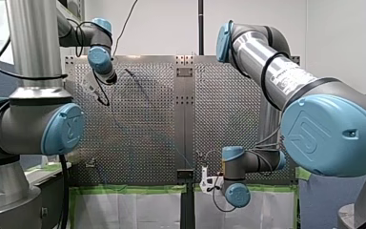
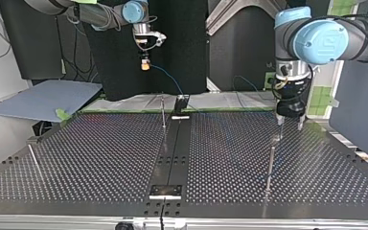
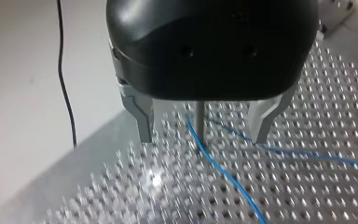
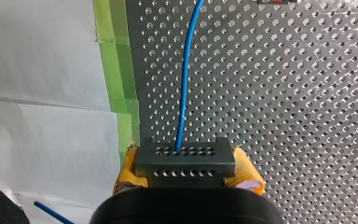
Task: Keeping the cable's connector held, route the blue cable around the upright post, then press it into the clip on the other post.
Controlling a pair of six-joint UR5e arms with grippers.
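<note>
My right end effector grips the connector, yet my left end effector straddles the post open and empty, so the blue cable may slip off.

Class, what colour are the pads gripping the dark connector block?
The pads are yellow; the right wrist view shows them best.

Bright room light; glare on table
</note>
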